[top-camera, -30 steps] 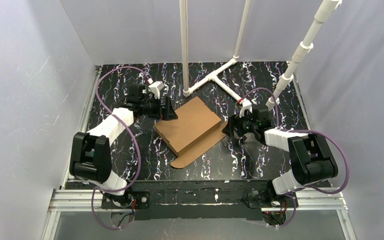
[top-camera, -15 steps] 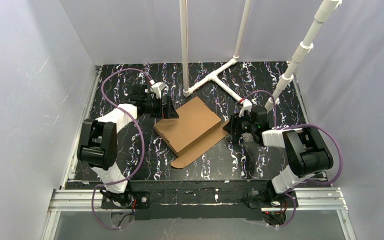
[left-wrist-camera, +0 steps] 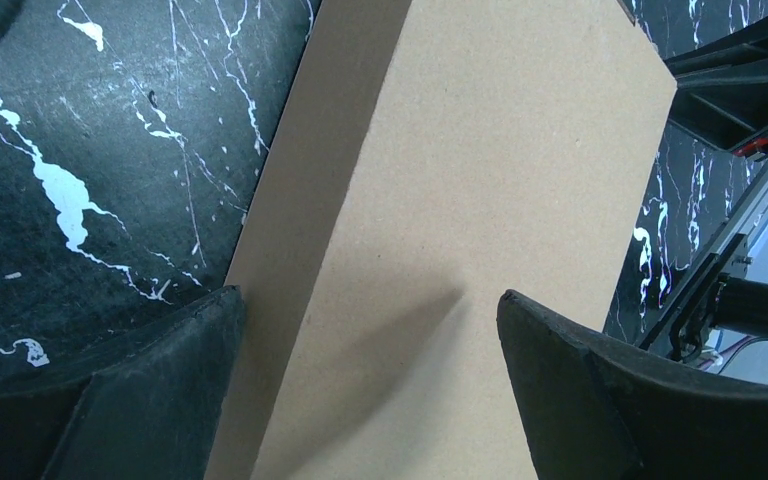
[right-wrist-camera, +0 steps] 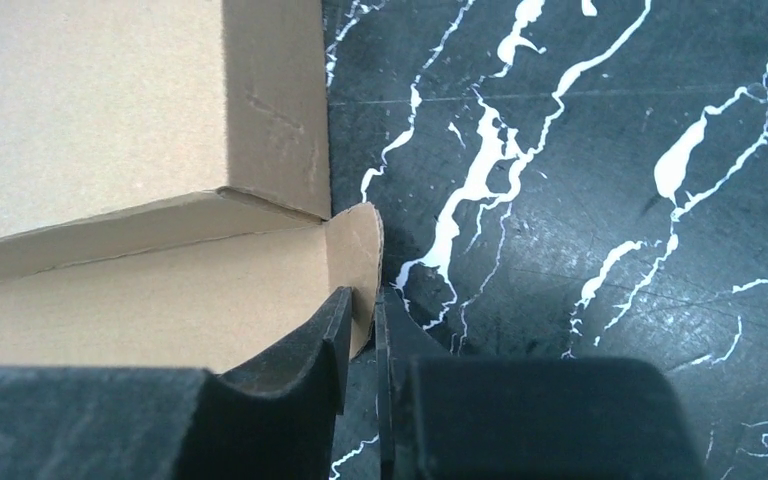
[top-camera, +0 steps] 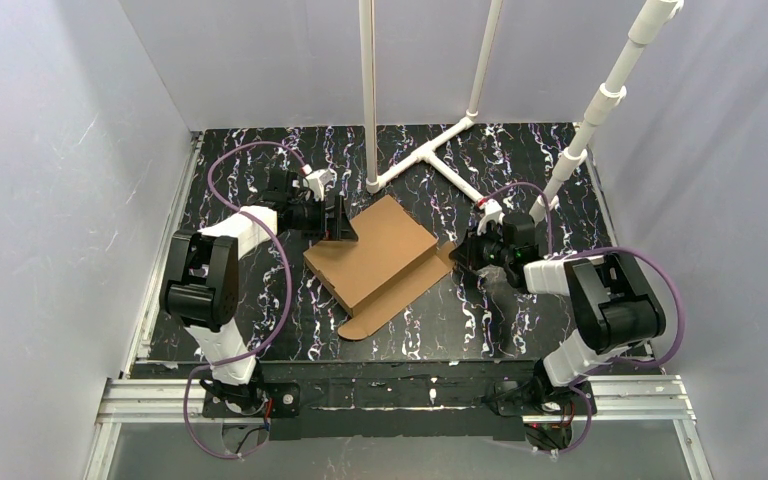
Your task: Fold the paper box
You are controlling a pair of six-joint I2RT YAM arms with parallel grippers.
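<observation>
The black table (top-camera: 480, 320), veined with white like marble, fills the floor of a grey-walled enclosure. A frame of white plastic pipes (top-camera: 430, 155) stands toward its 12 o'clock edge.

At the middle of the table lies the plain brown corrugated cardboard paper box (top-camera: 370, 255). It is shallow and rectangular, its lid is down, and its long axis runs from about 7 o'clock to 1 o'clock. A loose flap with a rounded end (top-camera: 400, 295) lies flat on the table along the box's 4 o'clock side (the one part not folded in).

The left gripper (top-camera: 340, 228) reaches in at the box's 10 o'clock edge. In the left wrist view its black fingers (left-wrist-camera: 160, 380) are spread wide apart. One sits by the box's side wall and the other over the lid, so the cardboard fills the span between them. I cannot tell whether either finger touches the box.

The right gripper (top-camera: 460, 255) sits at the box's 3 o'clock corner, low to the table. In the right wrist view its fingers (right-wrist-camera: 290, 370) are drawn nearly together. The flap's curved end stands in the thin slit between them, and they appear to be pinching it.
</observation>
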